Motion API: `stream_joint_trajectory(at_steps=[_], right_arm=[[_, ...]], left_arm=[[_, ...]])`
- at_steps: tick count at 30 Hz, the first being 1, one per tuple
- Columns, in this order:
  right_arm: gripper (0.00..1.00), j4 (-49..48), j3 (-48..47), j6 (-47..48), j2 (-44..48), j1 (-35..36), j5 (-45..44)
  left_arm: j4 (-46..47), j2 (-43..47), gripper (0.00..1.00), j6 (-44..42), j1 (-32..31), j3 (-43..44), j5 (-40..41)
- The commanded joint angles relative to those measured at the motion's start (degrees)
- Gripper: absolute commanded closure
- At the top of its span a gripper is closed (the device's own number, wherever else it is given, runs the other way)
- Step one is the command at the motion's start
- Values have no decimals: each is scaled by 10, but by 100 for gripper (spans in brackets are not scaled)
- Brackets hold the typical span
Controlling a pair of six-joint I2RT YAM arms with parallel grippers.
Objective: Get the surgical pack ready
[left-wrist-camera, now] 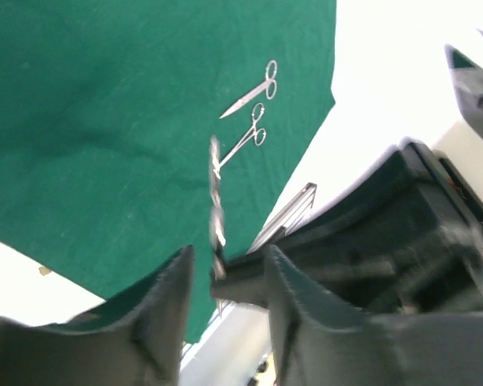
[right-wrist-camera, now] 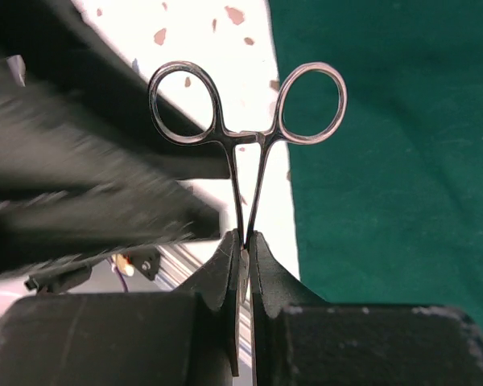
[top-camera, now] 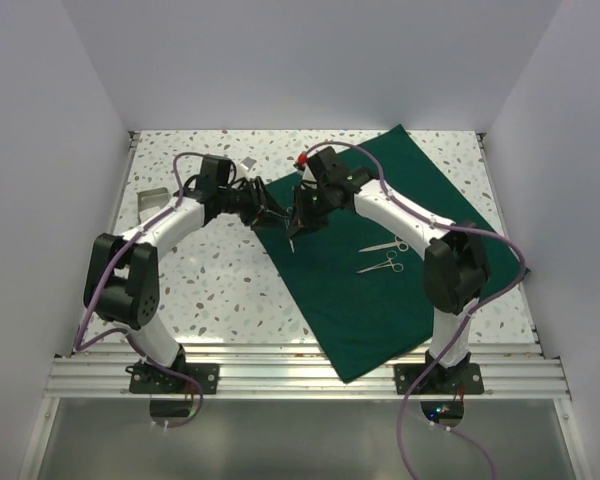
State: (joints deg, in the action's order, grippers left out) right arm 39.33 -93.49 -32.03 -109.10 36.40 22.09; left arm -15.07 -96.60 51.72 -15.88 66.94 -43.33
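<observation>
The dark green drape [top-camera: 380, 300] lies flat on the right half of the table and also shows in the left wrist view [left-wrist-camera: 105, 121] and the right wrist view [right-wrist-camera: 386, 161]. My right gripper [top-camera: 302, 215] [right-wrist-camera: 244, 241] is shut on a silver ring-handled instrument [right-wrist-camera: 248, 137] [top-camera: 293, 240] and holds it above the drape's left edge. My left gripper [top-camera: 273, 213] [left-wrist-camera: 229, 256] is open just beside it; the held instrument [left-wrist-camera: 216, 201] shows edge-on beyond its fingers. Two more silver instruments [top-camera: 384, 245] [top-camera: 381, 266] lie on the drape, also seen in the left wrist view [left-wrist-camera: 251, 90] [left-wrist-camera: 243, 143].
A small steel tray [top-camera: 152, 200] stands at the table's left edge. White walls close the table on three sides; an aluminium rail [top-camera: 300, 375] runs along the near edge.
</observation>
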Motion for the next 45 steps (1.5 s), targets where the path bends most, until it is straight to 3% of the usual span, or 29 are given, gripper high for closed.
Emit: stream_joint_trajectory(at_steps=[1, 4, 5, 6, 7, 9, 11, 12, 18, 19, 25, 28, 40, 42, 45], right_arm=[[100, -13, -28, 21, 38, 17, 21], [100, -18, -29, 22, 37, 19, 24], [100, -19, -29, 21, 38, 19, 27], [100, -16, -29, 23, 37, 19, 28], [100, -9, -31, 23, 35, 20, 24], [74, 11, -38, 29, 34, 18, 1], [57, 58, -46, 40, 33, 15, -38], [56, 72, -47, 54, 33, 13, -62], [53, 104, 26, 85, 56, 0, -86], [53, 100, 40, 81, 60, -4, -77], [53, 81, 114, 75, 85, -13, -54], [53, 77, 138, 78, 92, -23, -51], [53, 68, 154, 66, 91, -78, -29], [53, 66, 152, 60, 86, -80, -27], [53, 64, 150, 52, 81, -85, -21]], left_arm=[[-26, -13, 62, -7, 1, 5, 19], [-27, -18, 76, -7, 1, 12, 23], [-35, -19, 83, -11, 1, 15, 25], [-40, -19, 97, -15, 3, 20, 29], [-66, -19, 100, -34, 6, 33, 45], [-113, -18, 100, -65, 23, 55, 80], [-193, -11, 100, -128, 39, 93, 157], [-220, -9, 100, -150, 64, 107, 183], [-347, 6, 100, -279, 174, 173, 412], [-357, 4, 100, -298, 182, 177, 479], [-322, -28, 100, -344, 219, 200, 652], [-329, -77, 100, -367, 233, 241, 696], [-344, -221, 99, -393, 258, 344, 701], [-345, -234, 92, -392, 258, 348, 700], [-348, -234, 72, -385, 258, 347, 692]])
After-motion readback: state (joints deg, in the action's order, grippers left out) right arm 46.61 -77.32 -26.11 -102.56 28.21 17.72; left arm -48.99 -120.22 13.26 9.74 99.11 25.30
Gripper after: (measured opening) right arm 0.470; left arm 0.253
